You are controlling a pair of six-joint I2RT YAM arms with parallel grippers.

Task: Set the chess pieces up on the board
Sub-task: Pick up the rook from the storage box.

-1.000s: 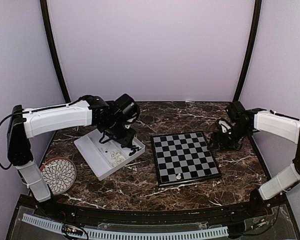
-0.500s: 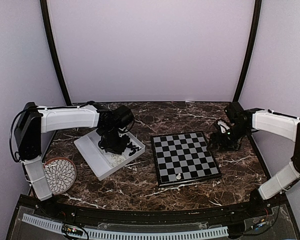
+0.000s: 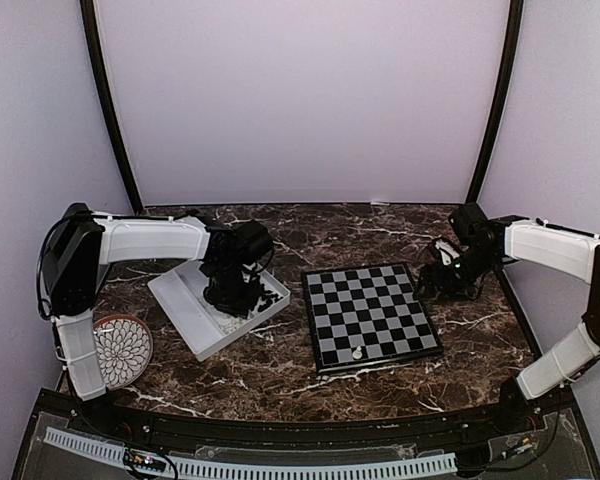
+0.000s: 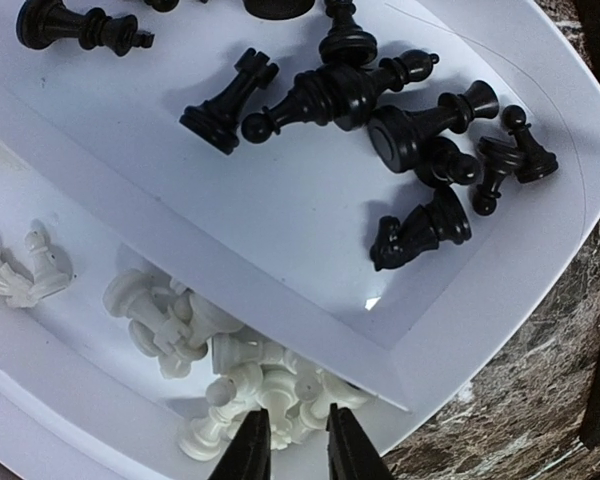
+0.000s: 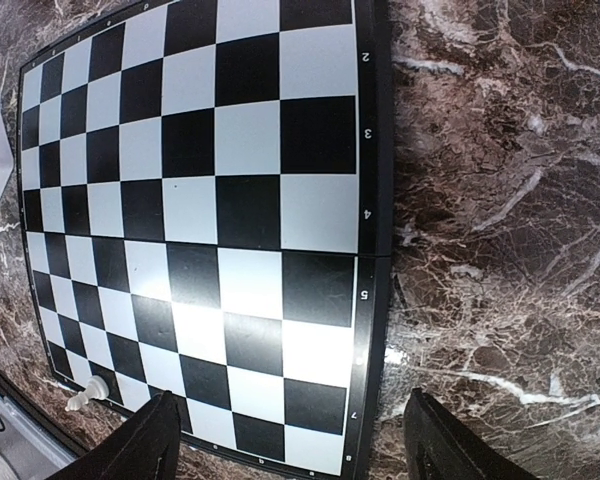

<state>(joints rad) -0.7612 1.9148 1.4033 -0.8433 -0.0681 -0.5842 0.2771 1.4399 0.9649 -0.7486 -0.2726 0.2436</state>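
Your left claw (image 4: 290, 452) is nearly pinched, with the white pieces (image 4: 245, 385) right at its tips. You can't tell if it has caught one.

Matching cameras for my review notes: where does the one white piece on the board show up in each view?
Top external: the white piece sits in the board's near row, left of its middle.
Left wrist: not in it.
Right wrist: white piece at the bottom left.
Shared landmark: the board.

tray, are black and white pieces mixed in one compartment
No, the black pieces lie in one compartment of the tray and the white pieces in the other, past a dividing ridge.
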